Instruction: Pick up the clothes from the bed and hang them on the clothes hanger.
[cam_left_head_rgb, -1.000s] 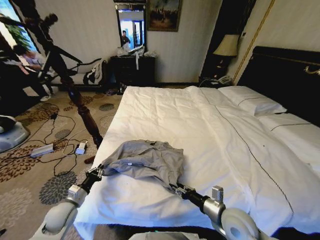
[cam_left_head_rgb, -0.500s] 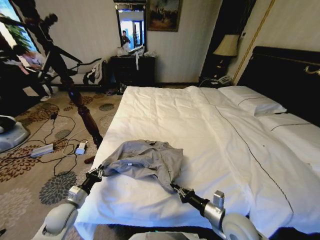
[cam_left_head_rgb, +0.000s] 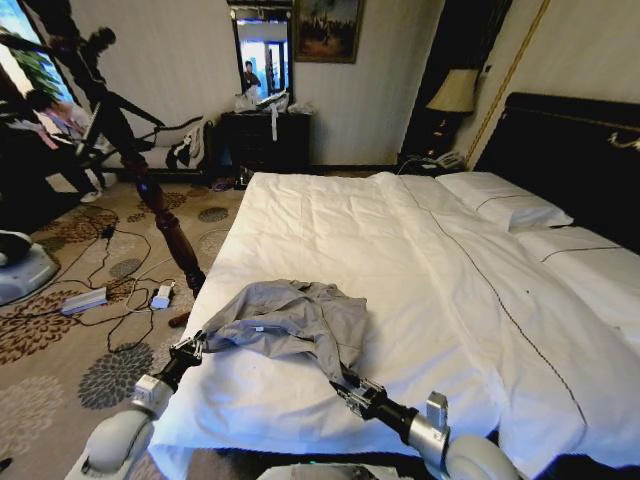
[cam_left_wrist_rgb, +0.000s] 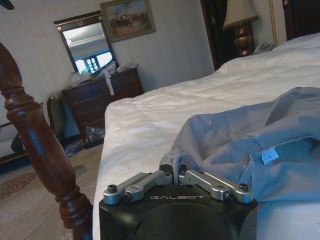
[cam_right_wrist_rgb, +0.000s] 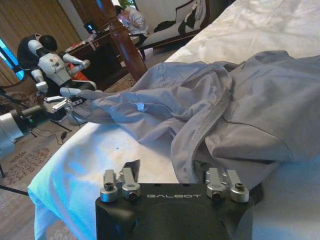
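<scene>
The left gripper (cam_left_wrist_rgb: 176, 172) pinches a folded edge of the clothes (cam_left_head_rgb: 290, 322), its metal fingers (cam_left_wrist_rgb: 206, 181) closed together on the thin grey-blue cloth. The right gripper (cam_right_wrist_rgb: 171, 182) is spread wide at the garment's near hem, gripping nothing. The soft, crumpled shirt lies heaped near the foot corner of the bed (cam_left_head_rgb: 400, 260), on wrinkled white sheets. Since a second ago the right arm has drawn back slightly toward the robot; the left is unchanged.

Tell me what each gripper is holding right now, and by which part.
The left gripper is pinched on an edge fold of the clothes, at the side nearest the bed's edge. The right gripper is open at the garment's near hem, holding nothing.
</scene>
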